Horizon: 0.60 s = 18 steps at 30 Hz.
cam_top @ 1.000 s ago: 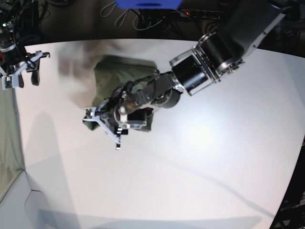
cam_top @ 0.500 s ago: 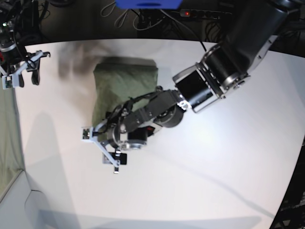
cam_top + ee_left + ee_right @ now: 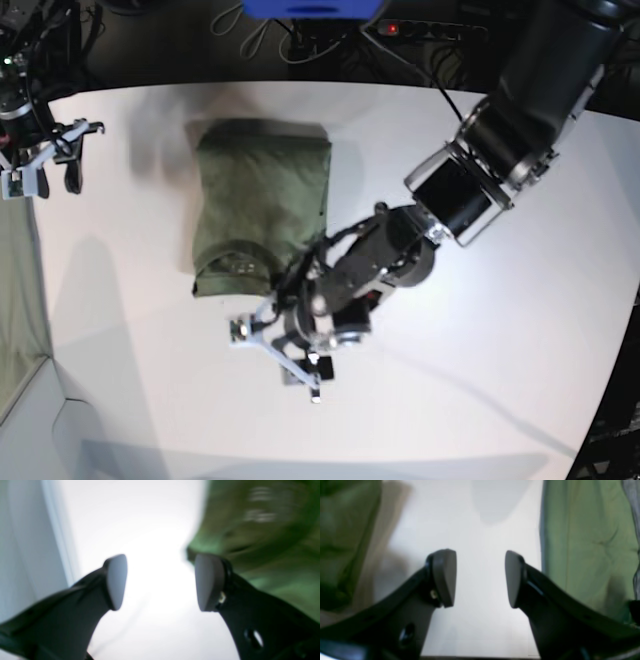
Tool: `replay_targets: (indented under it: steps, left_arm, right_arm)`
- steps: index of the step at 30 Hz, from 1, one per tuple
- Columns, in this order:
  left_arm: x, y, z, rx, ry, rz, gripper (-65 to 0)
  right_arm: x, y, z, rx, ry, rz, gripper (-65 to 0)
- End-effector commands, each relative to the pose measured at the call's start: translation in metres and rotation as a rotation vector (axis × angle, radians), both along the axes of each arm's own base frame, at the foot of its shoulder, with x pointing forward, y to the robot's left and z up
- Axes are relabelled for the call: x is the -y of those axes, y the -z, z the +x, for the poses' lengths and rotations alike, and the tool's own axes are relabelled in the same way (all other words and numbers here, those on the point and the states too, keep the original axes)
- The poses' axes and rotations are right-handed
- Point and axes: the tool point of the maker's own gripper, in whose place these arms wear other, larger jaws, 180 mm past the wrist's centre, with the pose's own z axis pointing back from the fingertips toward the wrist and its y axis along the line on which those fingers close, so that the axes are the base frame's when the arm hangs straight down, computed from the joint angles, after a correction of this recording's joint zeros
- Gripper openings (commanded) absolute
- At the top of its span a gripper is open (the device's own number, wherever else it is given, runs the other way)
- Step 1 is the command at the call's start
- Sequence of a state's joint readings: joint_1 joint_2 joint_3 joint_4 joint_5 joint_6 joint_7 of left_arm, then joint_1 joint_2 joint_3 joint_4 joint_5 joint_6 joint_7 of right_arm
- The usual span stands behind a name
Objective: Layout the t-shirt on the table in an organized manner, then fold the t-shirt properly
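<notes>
The olive-green t-shirt (image 3: 260, 200) lies on the white table (image 3: 480, 380) as a folded rectangle, its collar end toward the front. My left gripper (image 3: 275, 360) hovers just off the shirt's front right corner, open and empty. In the left wrist view the left gripper (image 3: 160, 582) frames bare table, with the blurred t-shirt (image 3: 262, 530) at the upper right. My right gripper (image 3: 45, 170) stands open at the table's far left edge, apart from the shirt. In its own view the right gripper (image 3: 481, 578) holds nothing, and the t-shirt (image 3: 340, 542) shows at the left.
A green cloth strip (image 3: 15, 300) hangs past the table's left edge and shows as a green cloth strip (image 3: 590, 542) in the right wrist view. Cables and a blue object (image 3: 310, 8) lie beyond the far edge. The table edge curves at the right.
My left gripper has let go of the shirt, opened, and pulled back toward the front right, off the cloth. The shirt now lies uncovered and flat. The right gripper has barely moved.
</notes>
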State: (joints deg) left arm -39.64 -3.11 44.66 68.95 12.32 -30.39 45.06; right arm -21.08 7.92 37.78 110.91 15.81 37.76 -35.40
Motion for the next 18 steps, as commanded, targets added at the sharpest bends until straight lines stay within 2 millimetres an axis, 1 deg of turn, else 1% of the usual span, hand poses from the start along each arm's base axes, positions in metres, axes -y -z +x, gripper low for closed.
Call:
replay_targets:
  steps: [1,2,3,4,5,6,7,8,9,10,11,12,13,15,18]
  left_arm:
    - [-0.001,-0.041,0.019,0.079,-0.038,-0.071,-23.7]
    - [-0.02,-0.052,0.027,0.092,-0.105,-0.094,-23.7]
    - [-0.036,-0.065,0.033,0.113,-0.155,-0.116,-23.8]
    - [-0.049,-0.073,0.036,0.123,-0.2,-0.131,-23.8]
    - [-0.067,-0.079,0.037,0.132,-0.253,-0.143,-23.8]
    - [-0.084,-0.082,0.036,0.137,-0.296,-0.15,-23.8]
    - [-0.105,-0.085,0.034,0.148,-0.346,-0.15,-23.8]
    - [-0.126,-0.087,0.029,0.157,-0.397,-0.153,-23.8]
    - [-0.149,-0.087,0.022,0.164,-0.45,-0.152,-23.8]
    - [-0.172,-0.083,0.013,0.16,-0.504,-0.144,-23.8]
    - [-0.188,-0.079,0.004,0.157,-0.542,-0.139,-23.8]
    - [-0.209,-0.077,-0.007,0.162,-0.587,-0.129,-23.8]
    - [-0.228,-0.074,-0.016,0.164,-0.623,-0.116,-23.8]
    - [-0.258,-0.065,-0.038,0.153,-0.69,-0.094,-23.8]
    - [-0.305,-0.054,-0.078,0.141,-0.813,-0.085,-23.8]
  right_arm:
    - [-0.013,-0.011,0.008,0.041,-0.063,0.001,-33.3]
    - [-0.023,-0.013,0.012,0.051,-0.099,0.003,-33.4]
    - [-0.03,-0.014,0.014,0.055,-0.118,0.007,-33.5]
    - [-0.04,-0.014,0.017,0.059,-0.139,0.02,-33.8]
    - [-0.052,-0.014,0.022,0.073,-0.163,0.041,-35.2]
    - [-0.061,-0.017,0.028,0.089,-0.179,0.053,-37.1]
    - [-0.071,-0.018,0.033,0.1,-0.193,0.072,-40.2]
    - [-0.082,-0.018,0.036,0.11,-0.208,0.095,-44.4]
    - [-0.093,-0.02,0.041,0.126,-0.222,0.118,-49.6]
    - [-0.102,-0.021,0.044,0.134,-0.235,0.137,-54.9]
    - [-0.11,-0.022,0.047,0.143,-0.248,0.153,-59.0]
    - [-0.121,-0.023,0.049,0.149,-0.265,0.175,-63.5]
    - [-0.133,-0.022,0.05,0.15,-0.282,0.197,-65.0]
    - [-0.155,-0.021,0.05,0.147,-0.33,0.23,-65.0]
    - [-0.196,-0.017,0.046,0.126,-0.434,0.28,-65.0]
